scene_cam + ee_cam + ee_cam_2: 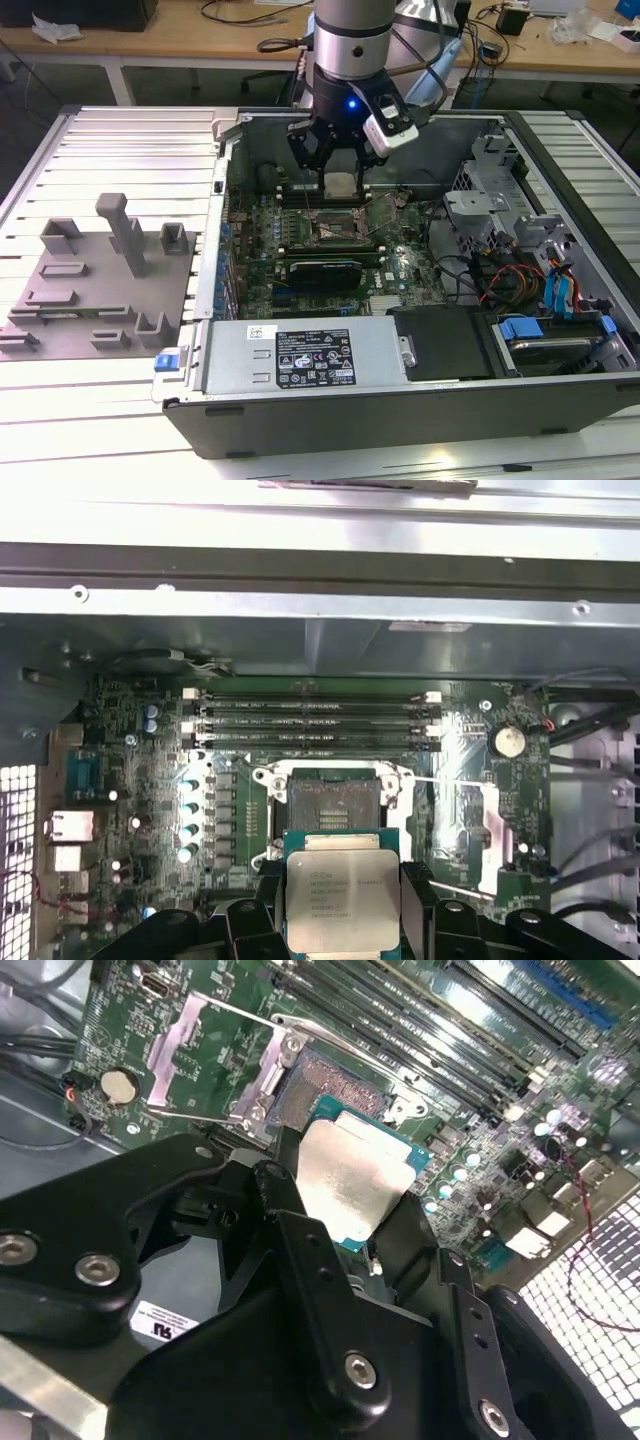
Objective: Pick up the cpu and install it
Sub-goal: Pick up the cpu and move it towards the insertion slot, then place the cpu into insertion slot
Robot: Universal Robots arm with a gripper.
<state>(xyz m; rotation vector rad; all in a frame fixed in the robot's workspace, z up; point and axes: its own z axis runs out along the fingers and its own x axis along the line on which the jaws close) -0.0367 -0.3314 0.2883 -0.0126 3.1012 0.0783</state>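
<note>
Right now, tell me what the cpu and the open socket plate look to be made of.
The cpu, gripped in the hand: metal top with a satin silver-grey finish that catches glare, on a green rim, probably circuit board. The socket plate: likely bare steel, shiny and reflective.

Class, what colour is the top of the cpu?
The cpu top is silver-grey; first wrist view shows it best.

A silver-grey cylindrical arm [350,35] is seen, ringed in black with a small blue light [351,102]. The gripper [340,183] is made of matte black links, fastened with round silver screws [360,1369].
</note>
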